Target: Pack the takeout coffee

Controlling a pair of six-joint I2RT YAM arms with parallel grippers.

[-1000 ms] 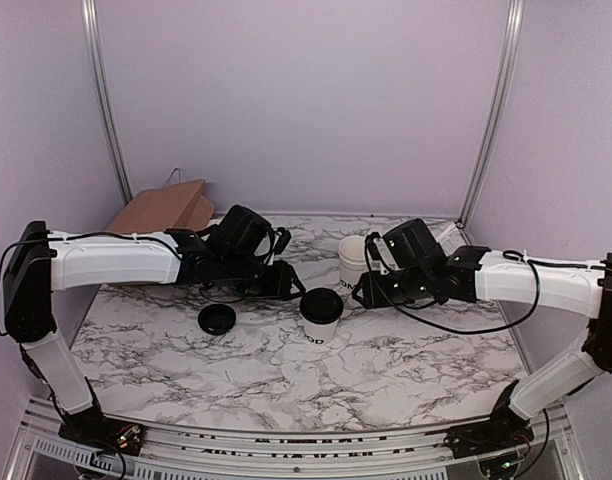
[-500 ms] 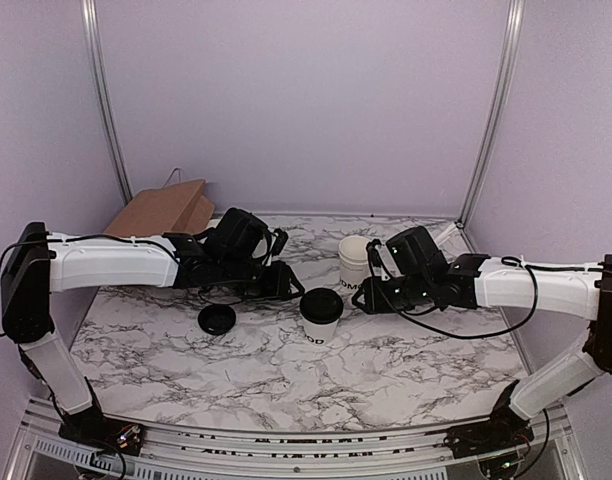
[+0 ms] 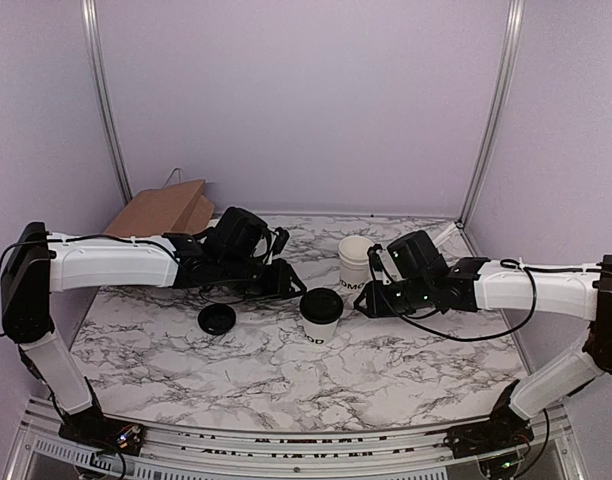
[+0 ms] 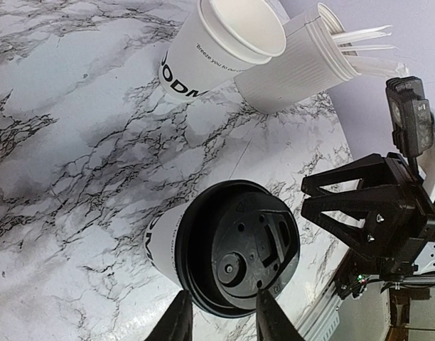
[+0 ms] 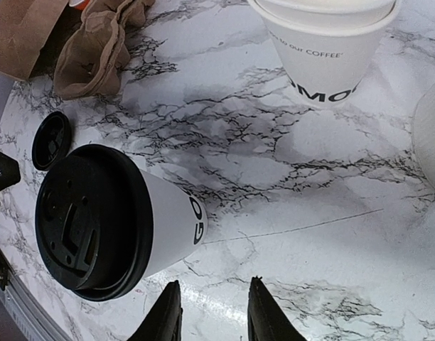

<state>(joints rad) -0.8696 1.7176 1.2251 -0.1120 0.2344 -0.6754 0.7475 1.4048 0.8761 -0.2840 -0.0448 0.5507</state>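
Shifted since 1 s ago: right end effector (image 5: 212,312), lower and nearer small white paper cup with round black plastic lid (image 3: 321,312). Cup upright on marble-patterned desk (image 3: 386,370), between 2 end effectors, axis vertical. Just ahead of left end effector (image 4: 223,320), probably the nearer. Both released, fingers parted, holding nothing.

Surface (image 3: 406,370): marble-patterned, smooth, with a soft sheen.
Coffee cup (image 5: 171,224): white paper, matt, black printed lettering.
Cup lid (image 4: 239,249): black plastic, moulded, faintly glossy.
Loose lid (image 3: 217,319): black plastic, same dull shine.
Open cup (image 4: 210,50): white paper, smooth and matt.
Ribbed tub (image 4: 296,67): white paper, finely ridged wall.
Bag (image 3: 161,208): brown kraft paper, matt, creased.
Arm shells (image 3: 106,262): white plastic, smooth, glossy.
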